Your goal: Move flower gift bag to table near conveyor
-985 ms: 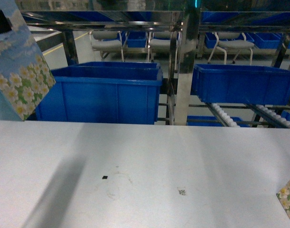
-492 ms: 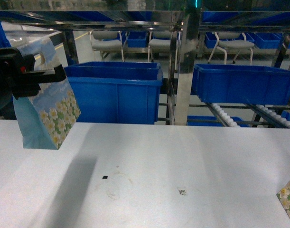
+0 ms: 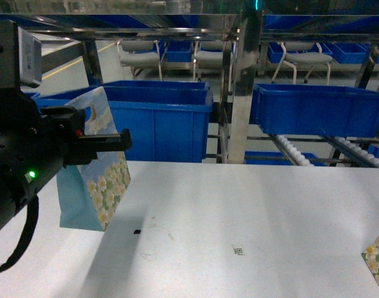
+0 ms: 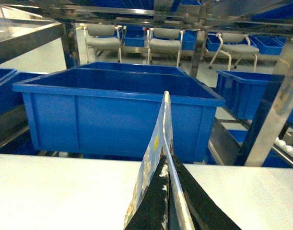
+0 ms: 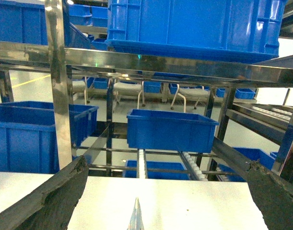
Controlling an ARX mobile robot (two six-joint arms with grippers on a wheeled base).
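Item: flower gift bag (image 3: 96, 180), upright, pinched at its top edge by the closed left tool (image 4: 168, 203), base just above the table (image 3: 251, 211); right tool (image 5: 165, 191) spread wide, empty.

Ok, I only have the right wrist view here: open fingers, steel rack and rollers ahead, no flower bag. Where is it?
Observer: In the head view the flower gift bag hangs at the left over the table, in front of a blue bin.
Operator: Held by what?
Observer: The left gripper is shut on the bag's top rim; the left wrist view shows the rim edge-on between the fingers.
Operator: Is it set down yet?
Observer: Cannot tell. The head view shows its base close to the tabletop, but contact is unclear.
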